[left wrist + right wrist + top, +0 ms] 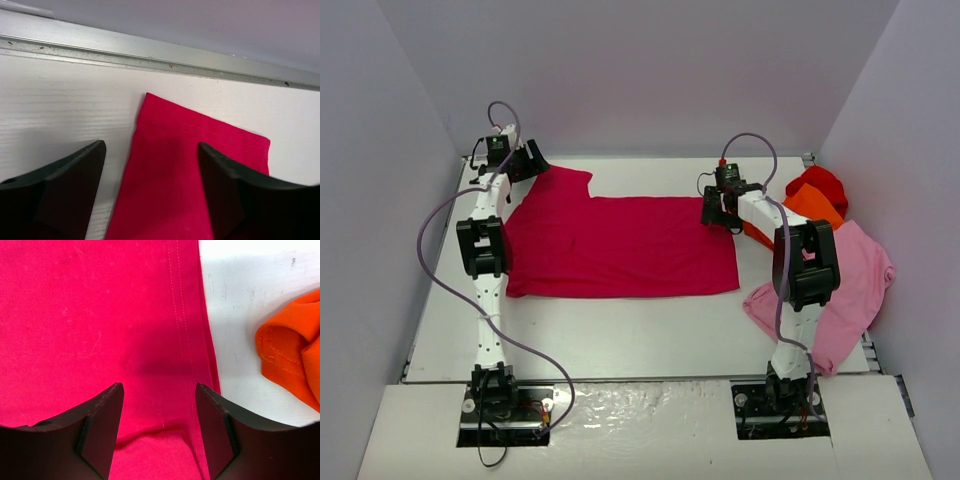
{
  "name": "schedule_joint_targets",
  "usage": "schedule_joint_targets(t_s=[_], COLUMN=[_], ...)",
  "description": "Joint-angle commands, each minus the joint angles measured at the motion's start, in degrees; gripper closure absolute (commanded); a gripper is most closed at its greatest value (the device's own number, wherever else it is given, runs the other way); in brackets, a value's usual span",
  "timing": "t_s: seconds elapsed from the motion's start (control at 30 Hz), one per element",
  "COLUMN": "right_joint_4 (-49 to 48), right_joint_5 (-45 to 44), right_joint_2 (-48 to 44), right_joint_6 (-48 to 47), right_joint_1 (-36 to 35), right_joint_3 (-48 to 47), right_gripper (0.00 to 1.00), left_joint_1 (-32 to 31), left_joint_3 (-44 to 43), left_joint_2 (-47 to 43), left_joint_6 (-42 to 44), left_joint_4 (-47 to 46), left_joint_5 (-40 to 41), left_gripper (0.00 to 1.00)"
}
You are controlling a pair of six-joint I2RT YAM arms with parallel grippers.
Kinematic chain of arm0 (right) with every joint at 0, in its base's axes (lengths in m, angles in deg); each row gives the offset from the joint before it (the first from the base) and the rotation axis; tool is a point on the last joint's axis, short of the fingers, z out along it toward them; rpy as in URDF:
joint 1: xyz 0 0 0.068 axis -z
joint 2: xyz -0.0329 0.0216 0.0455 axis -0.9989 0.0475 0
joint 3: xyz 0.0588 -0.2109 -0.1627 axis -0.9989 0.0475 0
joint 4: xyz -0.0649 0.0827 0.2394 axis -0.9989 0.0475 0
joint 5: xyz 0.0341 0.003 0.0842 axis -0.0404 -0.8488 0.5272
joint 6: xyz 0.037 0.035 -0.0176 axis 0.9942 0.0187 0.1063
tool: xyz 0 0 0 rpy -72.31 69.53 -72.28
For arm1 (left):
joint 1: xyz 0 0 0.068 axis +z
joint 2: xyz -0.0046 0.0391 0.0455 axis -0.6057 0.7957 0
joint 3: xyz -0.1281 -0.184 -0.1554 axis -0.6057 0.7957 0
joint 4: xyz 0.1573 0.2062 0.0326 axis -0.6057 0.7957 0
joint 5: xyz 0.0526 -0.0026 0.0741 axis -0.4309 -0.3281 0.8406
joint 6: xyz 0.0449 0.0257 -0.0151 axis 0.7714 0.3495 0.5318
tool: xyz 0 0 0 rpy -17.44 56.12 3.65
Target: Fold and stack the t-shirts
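A: Where's the crimson t-shirt (620,245)?
B: Flat on the table (620,335), mid-field, 1 sleeve (200,160) poking out at the far-left corner. We read it as spread out so folds land square.
A: Hands?
B: The left gripper (528,160) sits over that sleeve, jaws apart, nothing pinched. The right gripper (716,212) sits over the hem (187,340) at the shirt's right edge, jaws apart too (cloth under them, not clamped). We guess the 2 far ends are covered so the cloth lifts evenly.
A: Others?
B: The pink t-shirt (850,280), orange t-shirt (812,205) and red t-shirt (820,182) are heaped at the right, clear of the work area. We see 0 stacked.
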Motion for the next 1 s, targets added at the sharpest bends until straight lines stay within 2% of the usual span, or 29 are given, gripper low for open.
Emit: schedule_joint_targets(t_s=[0.0,0.07,0.13,0.4,0.5,0.57,0.7,0.83,0.97], right_joint_4=[-2.4,-2.6,-2.7,-2.8,-3.6,-4.2,-4.4,-4.5,-4.5], right_joint_5=[1.2,1.2,1.2,0.1,-2.2,-4.6,-7.5,-10.3,-9.3], right_joint_2=[-3.6,-3.6,-3.6,-2.8,-2.5,-2.2,-0.1,2.4,6.2], right_joint_6=[1.0,1.1,1.2,1.3,1.5,2.0,1.9,1.1,1.1], right_joint_1=[0.0,0.0,-0.1,-0.2,-0.3,-0.2,-0.1,0.7,2.1], right_joint_3=[0.4,0.6,1.0,2.6,3.4,3.6,1.9,-3.7,-9.9], right_gripper=[0.46,0.48,0.5,0.51,0.52,0.52,0.52,0.52,0.5], left_joint_1=[-1.2,-1.3,-1.3,-1.9,-1.8,-1.8,-1.8,-1.8,-1.8], left_joint_3=[0.3,1.6,2.8,1.3,0.9,1.0,0.9,1.2,2.4], left_joint_2=[2.3,2.2,1.9,3.1,3.0,2.9,2.7,2.8,1.9], left_joint_6=[-0.7,-0.7,-1.2,-1.1,-1.5,-1.5,-1.7,-1.3,-1.2], left_joint_4=[2.2,1.7,0.1,1.3,1.8,2.1,2.2,2.5,1.9], left_joint_5=[-1.1,-1.1,-1.1,-0.3,0.4,1.3,2.0,2.0,2.3], left_gripper=[0.43,0.48,0.49,0.49,0.52,0.59,0.97,0.99,0.99])
